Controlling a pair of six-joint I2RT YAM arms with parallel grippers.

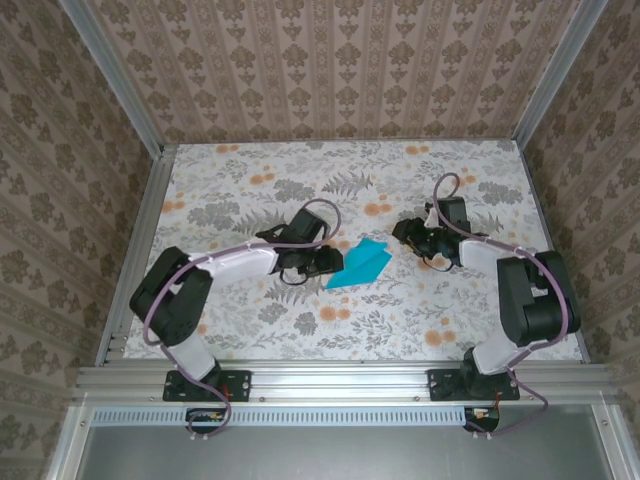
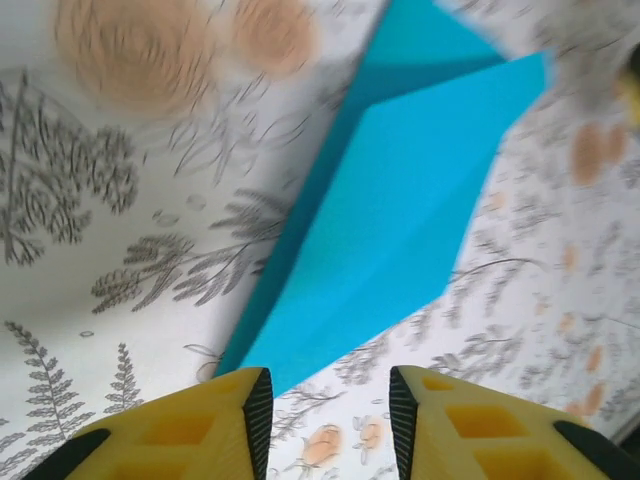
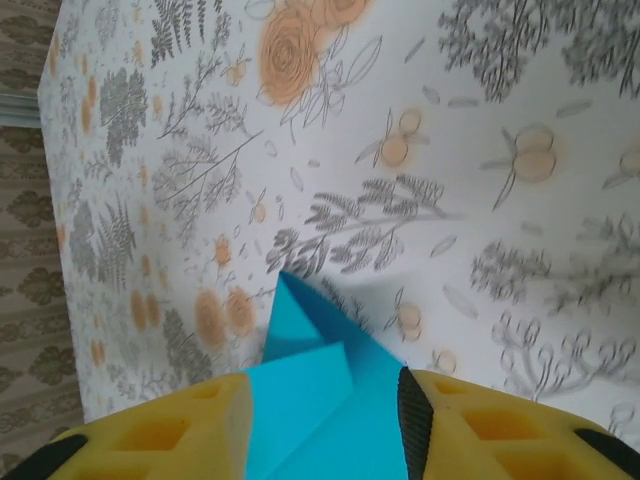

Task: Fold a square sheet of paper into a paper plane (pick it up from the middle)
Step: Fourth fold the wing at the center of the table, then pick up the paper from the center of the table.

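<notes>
Your arms bend inward, low over the table. The left gripper and right gripper are released, jaws apart, with the paper plane lying between them.

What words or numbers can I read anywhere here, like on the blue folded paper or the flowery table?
There is no text to read in any view.
Folded turquoise-blue paper plane: plain, no writing.
Flower-and-fern patterned table: only drawings, no letters.
Brown patterned walls: ornaments only.
Left gripper and right gripper: yellow fingers with no labels.
</notes>
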